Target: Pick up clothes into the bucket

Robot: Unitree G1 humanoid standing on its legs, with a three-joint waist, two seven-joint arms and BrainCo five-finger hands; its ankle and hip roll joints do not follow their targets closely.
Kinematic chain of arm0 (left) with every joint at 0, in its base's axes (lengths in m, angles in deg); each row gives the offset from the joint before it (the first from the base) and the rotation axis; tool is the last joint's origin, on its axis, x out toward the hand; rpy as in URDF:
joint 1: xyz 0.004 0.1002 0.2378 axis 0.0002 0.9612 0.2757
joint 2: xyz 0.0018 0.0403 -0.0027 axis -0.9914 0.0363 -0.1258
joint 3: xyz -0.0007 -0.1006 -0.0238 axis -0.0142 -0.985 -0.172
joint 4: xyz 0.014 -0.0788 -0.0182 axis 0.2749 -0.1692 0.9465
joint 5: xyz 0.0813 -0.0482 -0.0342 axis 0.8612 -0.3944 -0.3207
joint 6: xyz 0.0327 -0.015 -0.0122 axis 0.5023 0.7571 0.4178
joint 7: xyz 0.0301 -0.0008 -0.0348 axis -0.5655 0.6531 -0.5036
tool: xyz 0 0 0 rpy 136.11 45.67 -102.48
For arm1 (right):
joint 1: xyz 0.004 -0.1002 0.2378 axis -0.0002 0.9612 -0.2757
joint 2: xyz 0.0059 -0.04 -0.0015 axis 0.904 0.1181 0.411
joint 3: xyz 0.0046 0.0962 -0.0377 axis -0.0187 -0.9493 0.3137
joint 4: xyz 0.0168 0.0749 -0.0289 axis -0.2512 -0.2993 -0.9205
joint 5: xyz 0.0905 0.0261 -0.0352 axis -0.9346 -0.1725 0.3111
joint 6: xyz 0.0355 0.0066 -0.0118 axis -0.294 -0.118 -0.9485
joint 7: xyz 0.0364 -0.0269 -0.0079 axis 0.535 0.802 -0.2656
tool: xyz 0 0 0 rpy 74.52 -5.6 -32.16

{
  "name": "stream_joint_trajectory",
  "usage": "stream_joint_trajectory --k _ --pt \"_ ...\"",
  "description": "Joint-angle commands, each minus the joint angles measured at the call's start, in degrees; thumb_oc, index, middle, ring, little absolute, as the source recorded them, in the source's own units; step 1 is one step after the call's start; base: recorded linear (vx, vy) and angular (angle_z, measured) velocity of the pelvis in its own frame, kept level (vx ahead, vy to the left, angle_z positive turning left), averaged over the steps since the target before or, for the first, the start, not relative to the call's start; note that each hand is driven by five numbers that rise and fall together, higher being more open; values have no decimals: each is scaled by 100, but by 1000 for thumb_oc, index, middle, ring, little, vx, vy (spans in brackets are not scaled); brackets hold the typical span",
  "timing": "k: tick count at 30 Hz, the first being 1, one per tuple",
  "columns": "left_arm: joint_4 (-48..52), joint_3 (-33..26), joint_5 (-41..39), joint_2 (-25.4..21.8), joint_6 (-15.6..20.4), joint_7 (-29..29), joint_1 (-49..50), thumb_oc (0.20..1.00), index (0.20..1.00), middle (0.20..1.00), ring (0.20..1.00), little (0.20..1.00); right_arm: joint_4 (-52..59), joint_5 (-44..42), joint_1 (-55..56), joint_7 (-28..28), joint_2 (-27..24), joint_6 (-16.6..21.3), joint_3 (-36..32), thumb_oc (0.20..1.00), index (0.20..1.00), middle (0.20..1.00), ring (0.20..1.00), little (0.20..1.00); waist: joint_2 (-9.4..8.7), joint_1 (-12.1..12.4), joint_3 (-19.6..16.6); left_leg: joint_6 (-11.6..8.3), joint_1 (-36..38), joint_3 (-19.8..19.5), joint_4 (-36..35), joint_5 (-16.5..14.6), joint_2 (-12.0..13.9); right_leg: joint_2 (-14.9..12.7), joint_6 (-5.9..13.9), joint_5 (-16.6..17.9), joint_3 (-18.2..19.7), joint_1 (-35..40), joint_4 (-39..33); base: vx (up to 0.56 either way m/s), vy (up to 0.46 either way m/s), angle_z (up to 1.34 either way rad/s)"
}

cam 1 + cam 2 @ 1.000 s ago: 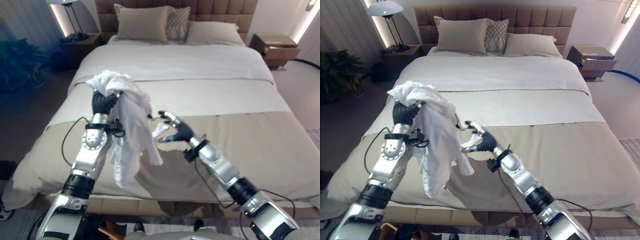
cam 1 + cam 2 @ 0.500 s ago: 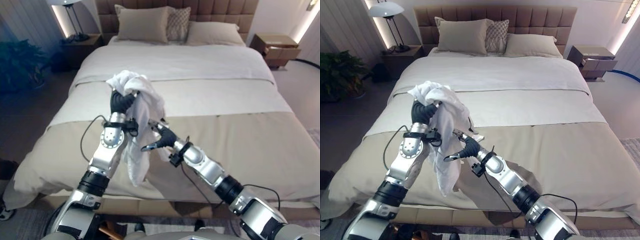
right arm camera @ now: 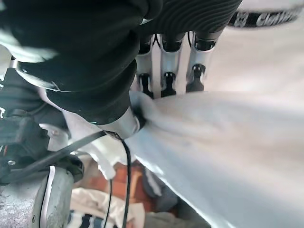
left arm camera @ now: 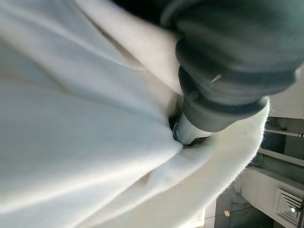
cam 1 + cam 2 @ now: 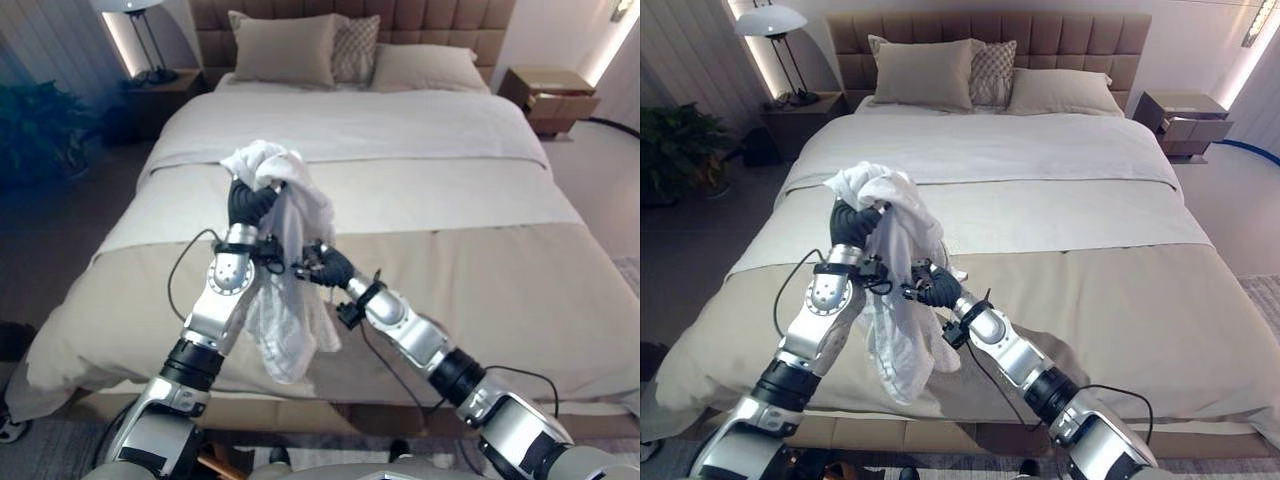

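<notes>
My right hand [image 5: 933, 287], spread and apart a second ago, is now closing its fingers on the crumpled white cloth garment [image 5: 290, 300] that my left hand [image 5: 250, 203] grips above the beige bed [image 5: 520, 290], ready for the bucket.

left hand [image 5: 250, 203] | raised at 11 o'clock, forearm upright, fingers curled on cloth [image 5: 290, 300] || right hand [image 5: 325, 267] | reaching toward 10 o'clock, just below the left, fingers and thumb closing on same cloth
</notes>
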Motion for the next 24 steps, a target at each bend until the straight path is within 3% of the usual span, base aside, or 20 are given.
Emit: stream_joint_trajectory --k 1,10,18,19,20,24 --pt "596 69 75 -111 351 88 -852 200 200 200 200 200 -77 -66 -624 78 580 219 136 200 200 200 200 200 -276 29 -51 -187 -7 41 349 -279 213 -567 368 125 -232 98 175 0 0 0" --pt "525 -16 228 -153 325 252 -844 200 200 200 200 200 7 -167 -355 175 462 274 21 200 200 200 200 200 -268 -15 -47 -193 1 62 351 -286 218 -552 372 116 -224 84 183 0 0 0" --pt "275 -259 437 -262 332 477 -760 200 200 200 200 200 109 -699 334 398 97 448 -583 200 200 200 200 200 -245 -105 -41 -195 14 91 334 -288 206 -564 387 120 -207 72 174 0 0 0" --pt "208 -365 398 -302 362 492 -693 517 517 517 517 517 164 -1042 601 479 -12 553 -932 200 200 200 200 200 -240 -155 -42 -193 17 108 333 -289 200 -567 395 124 -201 63 174 0 0 0" --pt "161 -383 380 -289 367 500 -669 1000 1000 1000 1000 1000 216 -1168 701 484 -56 576 -1049 200 200 200 200 200 -236 -168 -49 -193 25 119 327 -291 198 -569 397 125 -195 61 170 0 0 0" --pt "6 -507 295 -270 383 471 -537 1000 1000 1000 1000 1000 549 -1656 1021 614 -201 800 -1663 200 200 200 200 200 -222 -247 -57 -193 51 152 314 -300 194 -581 405 127 -192 60 176 7 5 -2"
